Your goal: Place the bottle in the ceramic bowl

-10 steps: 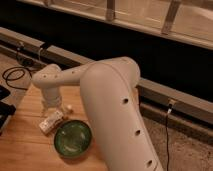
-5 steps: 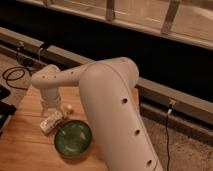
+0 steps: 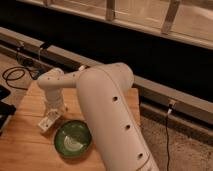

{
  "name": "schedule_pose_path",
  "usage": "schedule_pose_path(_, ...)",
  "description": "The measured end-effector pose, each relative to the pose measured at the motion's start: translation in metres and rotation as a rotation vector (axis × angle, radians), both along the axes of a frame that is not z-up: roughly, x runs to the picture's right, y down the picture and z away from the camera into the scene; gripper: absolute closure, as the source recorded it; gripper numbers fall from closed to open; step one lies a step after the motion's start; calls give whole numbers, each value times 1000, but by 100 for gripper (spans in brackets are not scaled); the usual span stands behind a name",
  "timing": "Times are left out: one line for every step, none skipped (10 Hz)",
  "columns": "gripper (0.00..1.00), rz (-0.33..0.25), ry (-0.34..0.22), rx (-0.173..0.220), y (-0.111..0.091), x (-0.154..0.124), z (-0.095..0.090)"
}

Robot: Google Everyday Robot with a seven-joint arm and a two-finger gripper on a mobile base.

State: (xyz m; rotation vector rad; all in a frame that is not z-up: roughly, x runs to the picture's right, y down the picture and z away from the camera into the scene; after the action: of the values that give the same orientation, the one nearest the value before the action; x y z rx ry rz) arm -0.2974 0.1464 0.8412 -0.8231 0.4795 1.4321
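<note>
A bulky white robot arm (image 3: 107, 100) stretches from the lower right toward the left over a wooden table (image 3: 22, 150). Its gripper (image 3: 52, 114) points straight down above the table's left half. The bottle (image 3: 46, 123), a small pale shape, lies at the gripper's tip, touching it or nearly so, low against the tabletop. Whether the gripper is clamped on the bottle or merely stands around it cannot be told from this view. The green bowl (image 3: 73, 139) sits just beside the gripper, to its lower right in the view and nearer the camera. It is empty, and a narrow strip of wood separates it from the bottle. The bottle seems to lie nearly flat, its long axis running from the lower left up toward the right. One end therefore aims roughly past the bowl's far edge rather than into it, and which end carries the cap is too unclear to say. The step in hand looks like securing the bottle before carrying it. To do it well, the grip should cross the bottle's narrow width near its middle, so it neither swings nor slips. The lift need only clear the dark rim before the short move toward the bowl's centre. The bottle should be lowered before release, since a slim bottle dropped across the rim could tip or roll out.
</note>
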Motion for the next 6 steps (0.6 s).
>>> schedule_pose_path(35, 3, 13, -9, -1, 3, 8)
schedule_pose_path(35, 4, 25, -22, 3, 6, 17)
schedule_pose_path(35, 3, 23, -33, 8, 1, 22)
schedule_pose_path(35, -3, 20, -42, 14, -2, 23)
schedule_pose_path(35, -4, 17, -43, 15, -2, 23)
schedule_pose_path(36, -3, 16, -43, 14, -1, 22)
